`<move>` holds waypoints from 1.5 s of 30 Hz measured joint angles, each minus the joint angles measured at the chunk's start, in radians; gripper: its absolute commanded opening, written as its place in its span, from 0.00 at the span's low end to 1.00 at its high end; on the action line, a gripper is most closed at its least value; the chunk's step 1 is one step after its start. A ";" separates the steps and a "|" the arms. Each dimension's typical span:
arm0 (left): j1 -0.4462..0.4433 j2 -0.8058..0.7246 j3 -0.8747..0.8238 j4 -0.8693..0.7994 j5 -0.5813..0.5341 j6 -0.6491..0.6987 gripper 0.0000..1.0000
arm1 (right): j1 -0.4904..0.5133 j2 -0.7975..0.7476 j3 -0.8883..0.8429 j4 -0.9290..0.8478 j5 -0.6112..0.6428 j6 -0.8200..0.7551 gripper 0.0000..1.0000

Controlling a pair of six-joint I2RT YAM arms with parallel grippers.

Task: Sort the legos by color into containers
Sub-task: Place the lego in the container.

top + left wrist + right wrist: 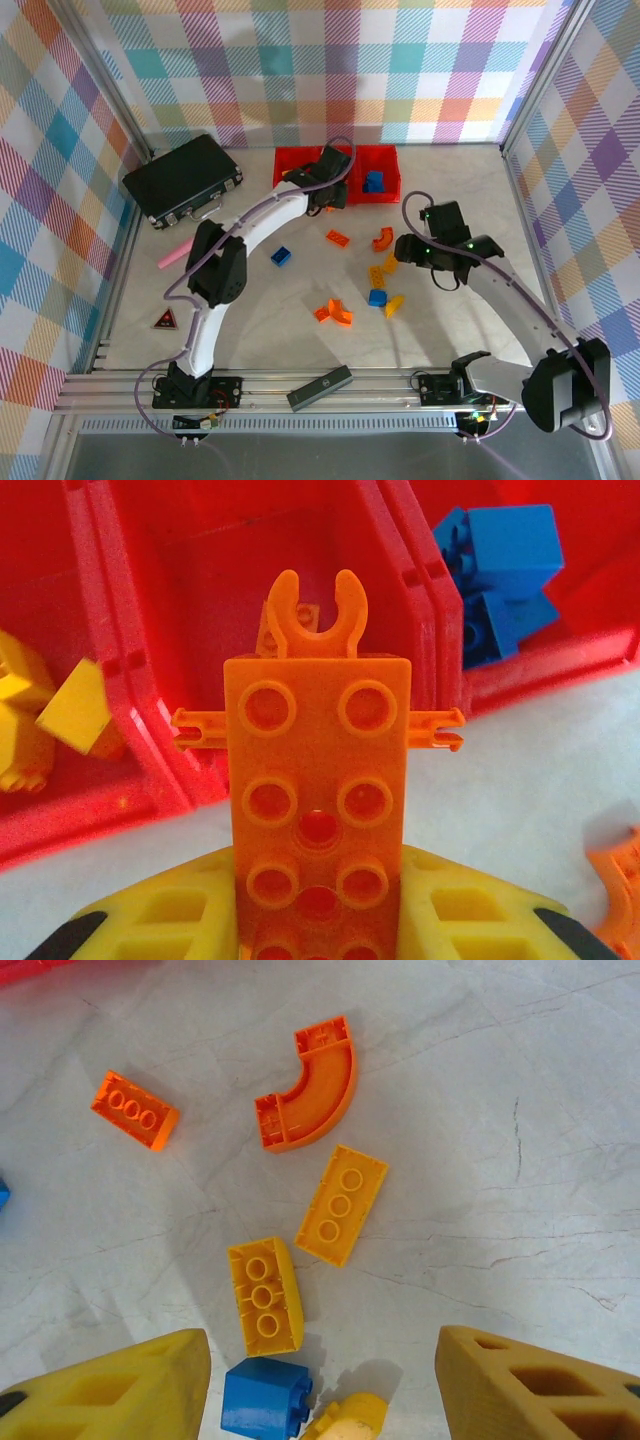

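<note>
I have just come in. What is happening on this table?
Two robot arms are sorting plastic toy bricks by colour. The left gripper is shut on a flat orange studded brick with a clip end and holds it by the middle compartment of the red plastic bins. Yellow bricks lie in the compartment on one side, blue bricks on the other. The right gripper hangs open over the pale table, above a loose yellow studded brick.
</note>
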 measured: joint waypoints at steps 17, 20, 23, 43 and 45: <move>0.056 0.325 0.389 0.016 -0.030 -0.012 0.35 | 0.000 -0.079 -0.014 -0.027 -0.013 0.027 0.63; 0.067 0.357 0.427 0.031 -0.019 -0.012 0.39 | 0.000 -0.085 -0.014 -0.028 -0.022 0.035 0.64; 0.072 0.385 0.455 0.035 0.000 -0.012 0.45 | 0.000 -0.085 -0.016 -0.030 -0.032 0.043 0.64; 0.071 0.103 0.355 0.035 0.056 -0.011 0.57 | 0.000 -0.009 -0.016 -0.034 -0.092 0.069 0.65; 0.070 0.021 0.307 0.040 0.059 -0.011 0.58 | 0.003 0.005 -0.016 -0.034 -0.092 0.072 0.64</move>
